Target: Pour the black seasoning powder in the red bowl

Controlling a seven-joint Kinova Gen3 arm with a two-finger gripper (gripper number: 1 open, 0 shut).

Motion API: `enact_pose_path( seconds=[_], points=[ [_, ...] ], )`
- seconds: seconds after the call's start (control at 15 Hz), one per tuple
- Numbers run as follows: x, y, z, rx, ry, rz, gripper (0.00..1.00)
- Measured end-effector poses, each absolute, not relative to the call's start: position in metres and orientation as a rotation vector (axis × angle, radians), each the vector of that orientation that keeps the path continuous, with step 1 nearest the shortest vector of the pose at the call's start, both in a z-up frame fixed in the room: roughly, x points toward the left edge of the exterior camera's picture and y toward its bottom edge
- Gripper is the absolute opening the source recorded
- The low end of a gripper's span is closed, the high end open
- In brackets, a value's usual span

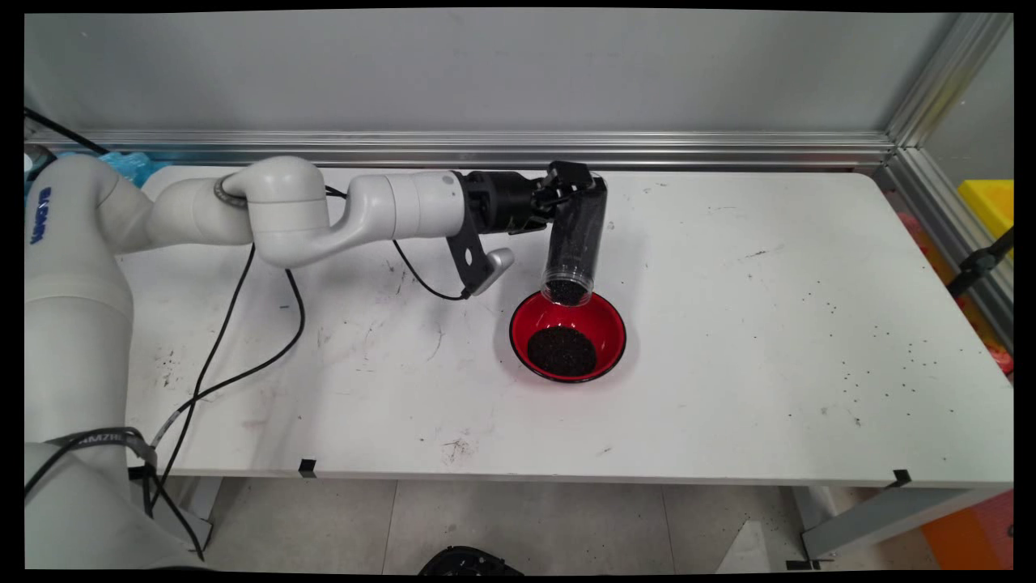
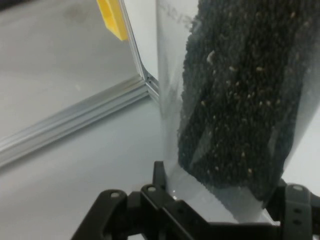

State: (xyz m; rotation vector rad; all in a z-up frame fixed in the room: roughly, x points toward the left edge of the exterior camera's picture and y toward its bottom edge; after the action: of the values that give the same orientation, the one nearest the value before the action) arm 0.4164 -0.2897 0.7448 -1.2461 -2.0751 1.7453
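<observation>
Pinching a clear plastic cup (image 1: 576, 235) of black granules near its base, the gripper (image 1: 566, 190) tips its mouth over the red bowl's (image 1: 603, 320) far rim. A steeper tilt could dump granules past the rim onto the white table (image 1: 728, 324).

You have a white table (image 1: 728, 405) marked with dark scuffs (image 1: 457, 447). Loose black grains (image 1: 882, 356) are scattered over its right part. Two bits of black tape (image 1: 307, 466) sit on its near edge, one left and one at the right corner. Behind it an aluminium rail (image 1: 566, 150) runs along the grey wall (image 1: 486, 73). A yellow bin (image 1: 989, 202) stands beyond the right edge, and something blue (image 1: 129, 166) lies at the far left.
</observation>
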Motion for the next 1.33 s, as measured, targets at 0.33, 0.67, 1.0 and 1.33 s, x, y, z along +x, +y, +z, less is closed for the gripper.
enact_pose_path(
  seconds=[0.33, 0.67, 1.0, 1.33],
  points=[
    [0.423, -0.293, 0.757, -1.131, -2.111, 1.638, 0.0],
    [0.436, -0.297, 0.772, -0.973, -2.162, 1.495, 0.0],
    [0.451, -0.302, 0.782, -0.745, -2.231, 1.33, 0.0],
    [0.467, -0.308, 0.791, -0.483, -2.274, 1.178, 0.0]
  ],
)
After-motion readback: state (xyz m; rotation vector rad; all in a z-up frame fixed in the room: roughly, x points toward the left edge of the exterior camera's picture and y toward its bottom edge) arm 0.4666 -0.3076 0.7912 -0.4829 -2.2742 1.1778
